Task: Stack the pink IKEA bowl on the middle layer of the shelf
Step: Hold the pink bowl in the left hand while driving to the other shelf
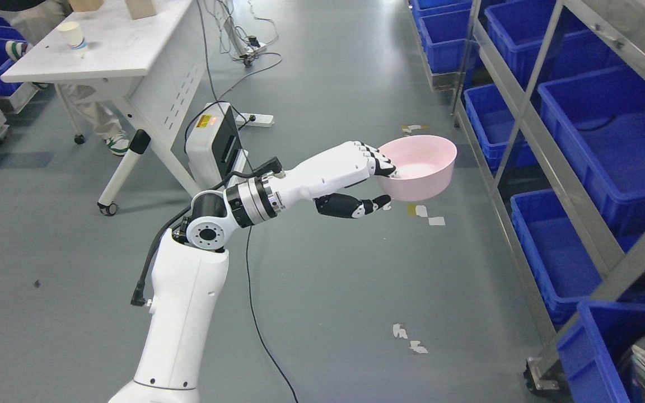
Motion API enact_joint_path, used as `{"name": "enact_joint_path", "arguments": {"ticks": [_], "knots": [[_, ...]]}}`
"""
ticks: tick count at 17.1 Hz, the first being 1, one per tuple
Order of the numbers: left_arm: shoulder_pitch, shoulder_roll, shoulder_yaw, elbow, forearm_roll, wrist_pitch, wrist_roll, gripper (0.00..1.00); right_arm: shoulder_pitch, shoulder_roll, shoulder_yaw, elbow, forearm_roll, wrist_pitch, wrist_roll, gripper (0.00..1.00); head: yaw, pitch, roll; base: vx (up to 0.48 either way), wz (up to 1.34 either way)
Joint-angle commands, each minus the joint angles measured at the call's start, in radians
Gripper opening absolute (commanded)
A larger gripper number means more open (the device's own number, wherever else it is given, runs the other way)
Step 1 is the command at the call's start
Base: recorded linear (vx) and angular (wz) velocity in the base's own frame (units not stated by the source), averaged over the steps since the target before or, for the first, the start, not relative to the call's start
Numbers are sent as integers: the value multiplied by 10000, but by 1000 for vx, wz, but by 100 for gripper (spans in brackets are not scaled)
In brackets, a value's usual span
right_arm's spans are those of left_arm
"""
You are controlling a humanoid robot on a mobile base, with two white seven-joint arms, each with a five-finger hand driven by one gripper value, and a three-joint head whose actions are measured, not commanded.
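midair, left hand (pixel 356 179) pinches pink bowl (pixel 420 168) by its rim, well short of the shelf (pixel 529 120).

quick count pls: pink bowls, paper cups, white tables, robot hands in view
pink bowl: 1
paper cup: 1
white table: 1
robot hands: 1, the left hand, gripping the bowl's rim
total: 4

Single head view: high, looking down at floor (pixel 328 291), shelf (pixel 529 129) right.
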Motion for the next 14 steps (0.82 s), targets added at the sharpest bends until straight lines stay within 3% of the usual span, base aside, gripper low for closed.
{"name": "enact_joint_path", "arguments": {"ticks": [1, 14], "knots": [[158, 175, -242, -335, 5, 2, 23, 2, 231, -175, 0, -175, 0, 8, -1, 100, 0, 0, 0, 128, 391], [204, 175, -211, -335, 5, 2, 54, 3, 231, -175, 0, -175, 0, 8, -1, 100, 0, 0, 0, 284, 28]]}}
